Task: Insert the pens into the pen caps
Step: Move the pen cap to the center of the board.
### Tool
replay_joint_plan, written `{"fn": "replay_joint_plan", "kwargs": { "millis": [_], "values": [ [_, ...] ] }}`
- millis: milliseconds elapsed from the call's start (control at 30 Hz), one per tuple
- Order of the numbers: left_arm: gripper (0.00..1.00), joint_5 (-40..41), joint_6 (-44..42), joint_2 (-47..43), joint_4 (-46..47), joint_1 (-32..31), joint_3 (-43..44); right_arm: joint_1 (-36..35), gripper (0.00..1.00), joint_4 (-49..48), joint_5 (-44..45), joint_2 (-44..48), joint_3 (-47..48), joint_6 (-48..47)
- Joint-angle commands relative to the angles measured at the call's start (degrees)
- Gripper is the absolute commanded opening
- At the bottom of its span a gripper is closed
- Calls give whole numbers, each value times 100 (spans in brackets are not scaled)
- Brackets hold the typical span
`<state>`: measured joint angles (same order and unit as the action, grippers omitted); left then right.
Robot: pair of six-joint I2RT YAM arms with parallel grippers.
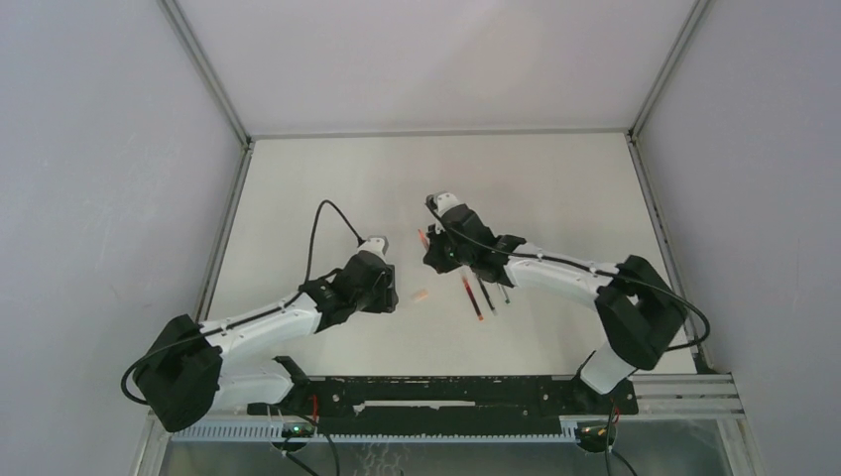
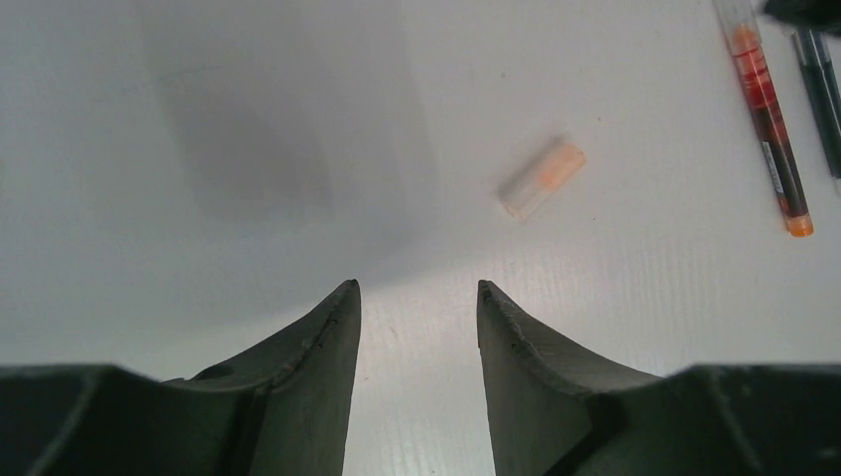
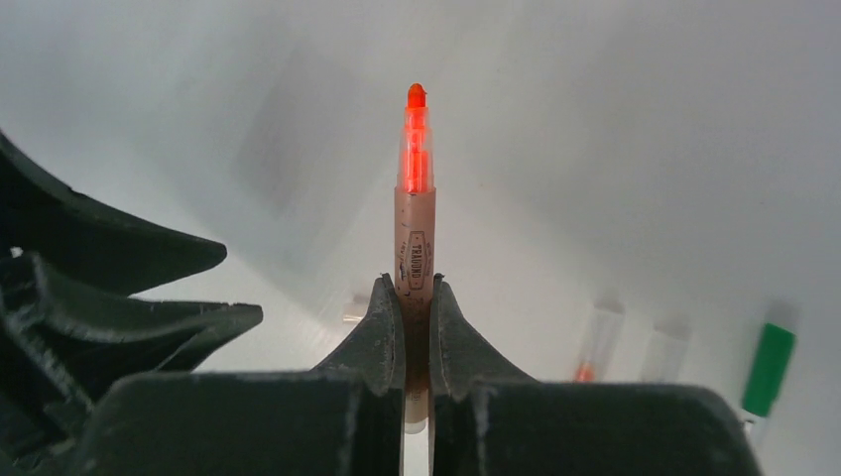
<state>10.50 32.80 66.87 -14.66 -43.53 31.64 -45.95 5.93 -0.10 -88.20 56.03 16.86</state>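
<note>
So the right claw [image 3: 415, 290] is clamped tight on a red pen [image 3: 415, 188], gripping low on the barrel so the bright tip sticks out free. My guess is that leaves room for a cap to slide on. The clear orange cap [image 2: 541, 178] lies loose on the tabletop [image 2: 198, 119]. The left claw [image 2: 417, 297] hovers just short of that cap, spread apart and empty, probably lining up to grab it. A second red pen [image 2: 769, 129] and some dark pens [image 2: 823, 89] lie off to the cap's right.
</note>
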Motion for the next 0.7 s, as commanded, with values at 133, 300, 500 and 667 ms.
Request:
{"fn": "replay_joint_plan", "kwargs": {
  "millis": [133, 300, 500, 667],
  "values": [
    [51, 44, 51, 527, 718, -335, 47, -221, 0, 91, 355, -977, 653, 15],
    [54, 154, 148, 741, 860, -540, 106, -264, 0, 222, 499, -1295, 800, 31],
    [55, 421, 299, 1060, 878, -656, 245, -351, 0, 375, 614, -1548, 837, 94],
    [55, 601, 420, 1377, 795, -679, 469, -407, 0, 443, 581, -1651, 837, 195]
  ]
}}
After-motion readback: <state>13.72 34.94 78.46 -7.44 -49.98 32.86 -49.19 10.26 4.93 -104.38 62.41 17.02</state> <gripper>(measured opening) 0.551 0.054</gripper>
